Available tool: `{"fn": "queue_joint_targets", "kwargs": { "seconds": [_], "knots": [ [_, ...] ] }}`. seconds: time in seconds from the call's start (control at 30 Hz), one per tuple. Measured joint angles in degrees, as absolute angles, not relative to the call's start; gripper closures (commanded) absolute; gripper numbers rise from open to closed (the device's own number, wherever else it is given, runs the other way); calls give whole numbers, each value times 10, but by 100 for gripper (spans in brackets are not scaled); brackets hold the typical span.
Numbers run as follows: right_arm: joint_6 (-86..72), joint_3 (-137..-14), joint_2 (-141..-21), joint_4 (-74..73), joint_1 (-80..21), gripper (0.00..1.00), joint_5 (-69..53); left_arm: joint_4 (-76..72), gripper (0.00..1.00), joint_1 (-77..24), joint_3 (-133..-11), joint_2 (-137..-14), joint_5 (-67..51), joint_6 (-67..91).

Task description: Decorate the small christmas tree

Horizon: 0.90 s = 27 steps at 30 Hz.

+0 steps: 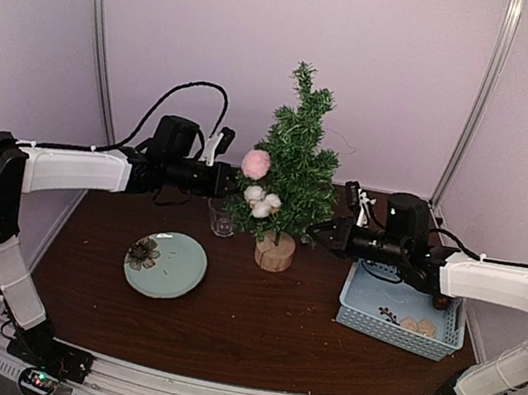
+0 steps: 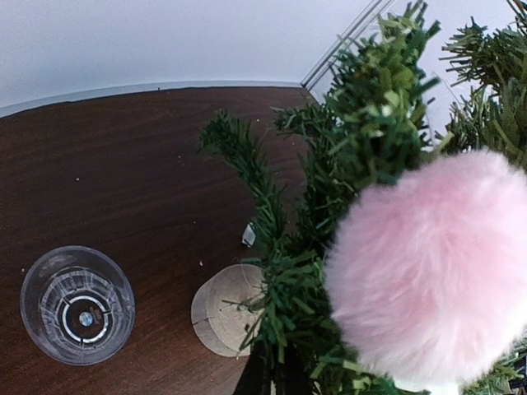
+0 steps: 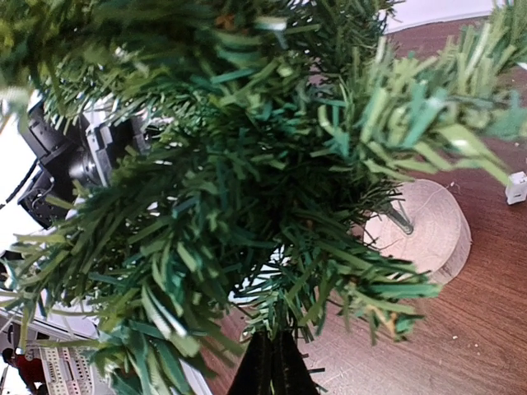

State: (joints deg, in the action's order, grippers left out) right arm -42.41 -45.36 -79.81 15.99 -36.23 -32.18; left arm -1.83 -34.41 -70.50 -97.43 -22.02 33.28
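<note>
The tree (image 1: pixel 297 152) stood upright on its wood stump (image 1: pixel 274 251) near the middle of the counter (image 1: pixel 250 342). A pink pom-pom (image 1: pixel 255 164) sat on the tree's left side about halfway up, with a cluster of white balls (image 1: pixel 261 200) just below it among the branches. The left claw (image 1: pixel 229 182) reached in from the tree's left, jaws together, its tip at the foliage right beside the pom-pom; whether it pinched anything could not be told. The right claw (image 1: pixel 317 232) came in from the tree's right at the lower branches, jaws likewise together and just at the edge of the needles. A clear glass (image 1: pixel 221 218) stood just left of the stump, a pale green plate (image 1: pixel 176 269) lay in front of the tree to the left, and a blue basket (image 1: pixel 393 333) sat to the tree's right.
</note>
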Motion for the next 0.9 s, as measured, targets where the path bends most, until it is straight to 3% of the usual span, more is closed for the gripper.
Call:
{"fn": "queue_joint_targets", "kwargs": {
  "seconds": [0.3, 0.47, 0.6, 0.9],
  "knots": [
    [-439, -454, -800, 184, -422, 99, -262, -11, 100, -334, -731, -997, -240, 322],
    [-437, -454, -803, 189, -440, 89, -247, -3, 100, -333, -740, -1003, -246, 318],
    [-431, -454, -795, 182, -440, 75, -229, 9, 84, -328, -746, -1003, -250, 313],
    [-396, -454, -724, 121, -440, 43, -189, 33, 58, -308, -747, -995, -248, 305]
  ]
}}
